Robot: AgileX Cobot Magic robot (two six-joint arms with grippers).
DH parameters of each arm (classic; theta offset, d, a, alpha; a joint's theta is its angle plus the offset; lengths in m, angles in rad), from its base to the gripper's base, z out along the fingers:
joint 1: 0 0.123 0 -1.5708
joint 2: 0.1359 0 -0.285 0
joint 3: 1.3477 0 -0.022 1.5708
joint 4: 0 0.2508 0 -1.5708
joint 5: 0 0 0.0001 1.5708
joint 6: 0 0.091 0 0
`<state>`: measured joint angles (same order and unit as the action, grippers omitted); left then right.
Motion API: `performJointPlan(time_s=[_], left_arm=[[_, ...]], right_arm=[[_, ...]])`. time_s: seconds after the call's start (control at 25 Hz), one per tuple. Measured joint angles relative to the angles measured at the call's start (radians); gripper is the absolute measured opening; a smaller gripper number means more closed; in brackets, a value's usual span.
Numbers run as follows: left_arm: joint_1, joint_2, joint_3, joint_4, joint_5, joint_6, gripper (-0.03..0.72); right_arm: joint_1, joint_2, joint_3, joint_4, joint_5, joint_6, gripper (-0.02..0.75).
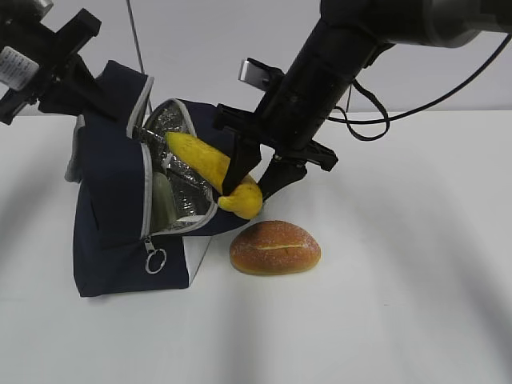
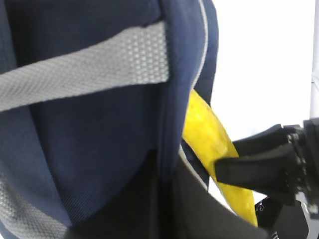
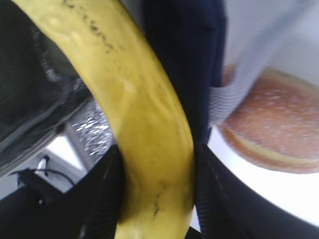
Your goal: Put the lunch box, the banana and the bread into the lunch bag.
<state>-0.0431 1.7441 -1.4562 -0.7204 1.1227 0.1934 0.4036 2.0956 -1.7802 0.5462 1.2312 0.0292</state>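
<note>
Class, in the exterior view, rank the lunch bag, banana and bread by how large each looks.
1. lunch bag
2-3. banana and bread: about alike; the banana is partly hidden by the right gripper, so unranked.

exterior looks down at the table (image 1: 400, 320); right wrist view close on banana (image 3: 144, 124), left mostly on lunch bag.

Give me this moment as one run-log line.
right gripper: shut on banana, tip inside lunch bag mouth | left gripper: holds bag top, jaws unseen | bread: on table, not packed
</note>
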Motion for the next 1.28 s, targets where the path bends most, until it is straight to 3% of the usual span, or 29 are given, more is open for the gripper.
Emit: performJointPlan(time_s=[0.4,0.56,0.68,0.88,1.0,1.16,1.28], left_arm=[[0.000,0.000,0.000,0.003,0.010,0.000,-0.003],[0.000,0.000,0.000,0.006,0.014,0.000,-0.003],[0.000,0.000,0.000,0.007,0.016,0.000,-0.003],[0.001,0.000,0.000,0.007,0.023,0.000,-0.003],[0.002,0.000,0.000,0.008,0.025,0.000,-0.003],[0.002,0.000,0.000,0.008,0.033,0.000,-0.003],[0.002,0.000,0.000,0.007,0.033,0.001,-0.003]], right_arm=[[0.119,0.007,-0.037,-0.030,-0.240,0.086,0.305],[0.168,0.007,-0.039,-0.129,-0.346,0.090,0.305],[0.184,0.016,-0.039,-0.204,-0.405,0.085,0.305],[0.190,0.051,-0.044,-0.201,-0.452,0.062,0.309],[0.208,0.073,-0.055,-0.186,-0.455,0.019,0.365],[0.232,0.082,-0.072,-0.173,-0.446,-0.035,0.573],[0.231,0.082,-0.118,-0.229,-0.372,-0.046,0.631]])
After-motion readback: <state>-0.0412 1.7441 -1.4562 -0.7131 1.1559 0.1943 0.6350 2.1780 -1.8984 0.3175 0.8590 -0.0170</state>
